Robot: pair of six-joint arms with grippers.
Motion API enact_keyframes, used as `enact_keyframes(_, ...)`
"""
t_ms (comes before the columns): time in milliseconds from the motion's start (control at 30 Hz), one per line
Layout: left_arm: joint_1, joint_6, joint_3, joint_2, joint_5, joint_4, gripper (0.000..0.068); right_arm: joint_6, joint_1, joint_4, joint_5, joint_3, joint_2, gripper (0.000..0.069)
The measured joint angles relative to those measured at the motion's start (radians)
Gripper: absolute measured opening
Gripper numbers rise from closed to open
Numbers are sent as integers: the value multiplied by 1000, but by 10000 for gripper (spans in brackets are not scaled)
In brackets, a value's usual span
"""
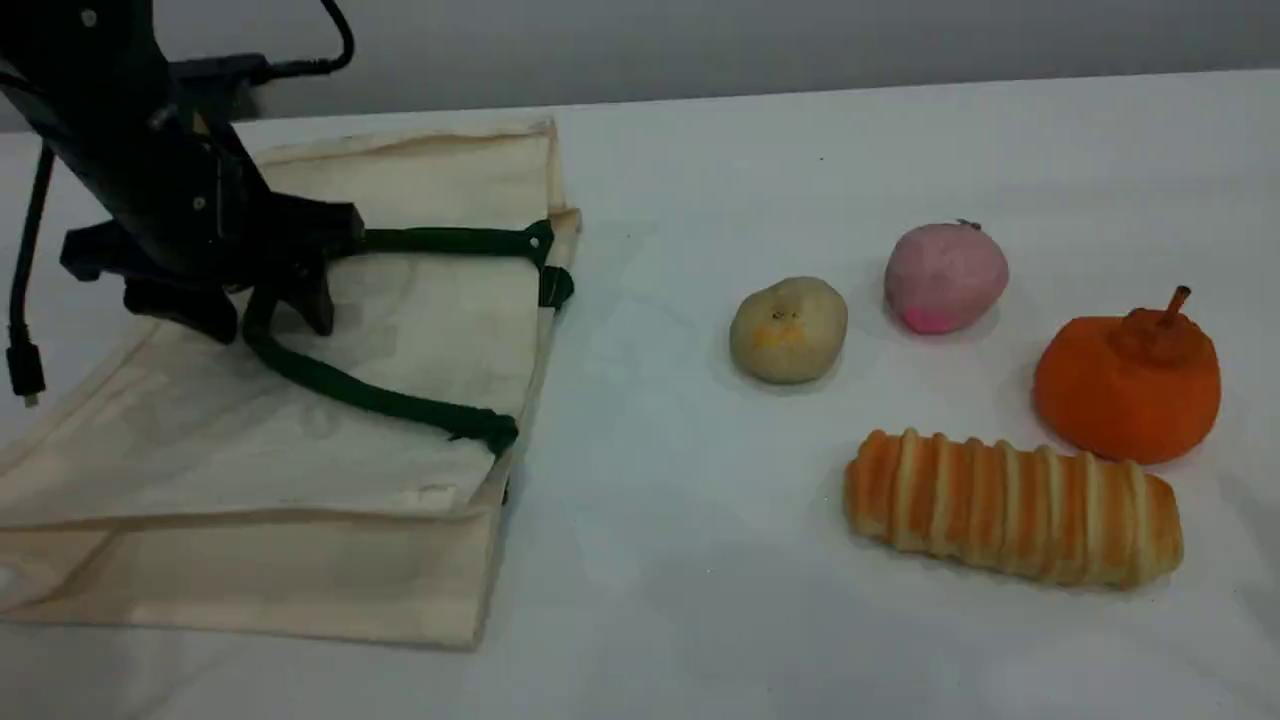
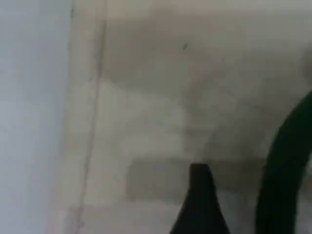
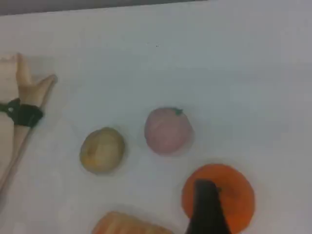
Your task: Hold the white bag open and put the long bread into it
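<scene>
Scene view is showing the left gripper (image 1: 265, 310) standing with its jaws spread astride the green rope handle (image 1: 340, 385), not yet pinching it. Its right counterpart is appearing only as one fingertip in its wrist view, so I cannot tell its state. The white bag (image 1: 300, 470) is lying flat at nine o'clock, unopened; the long bread (image 1: 1012, 508) is sitting untouched at four o'clock. Everything is resting on a plain white tabletop (image 1: 680, 560) under a grey wall.

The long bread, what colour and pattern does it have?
Golden-orange with pale cream ridges crossing it along its length. The long bread shows best in the scene view.
</scene>
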Motion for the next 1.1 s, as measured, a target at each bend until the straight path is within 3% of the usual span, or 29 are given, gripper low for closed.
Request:
enact_keyframes(133,0,-1,0,20,7,3,464,0,0,0,0,0,0,428)
enact_keyframes(200,0,-2,0,21,13,3,409,0,0,0,0,0,0,428)
enact_keyframes(433,0,4,0,19,23,3,81,-1,0,0,-2,0,0,428)
enact_keyframes(567,0,72,-35,11,84,-28,81,-1,0,0,-10,0,0,428)
enact_keyframes(733,-1,287,-144,-37,214,-188,81,0,0,0,-3,0,1,428)
enact_keyframes(933,-2,653,-307,-73,424,-494,81,-1,0,34,42,0,64,428)
enact_keyframes(1033,-8,795,-376,-89,520,-592,81,-1,0,85,53,0,113,428)
enact_keyframes(1100,-17,856,-419,-94,577,-615,81,-15,0,113,70,0,147,428)
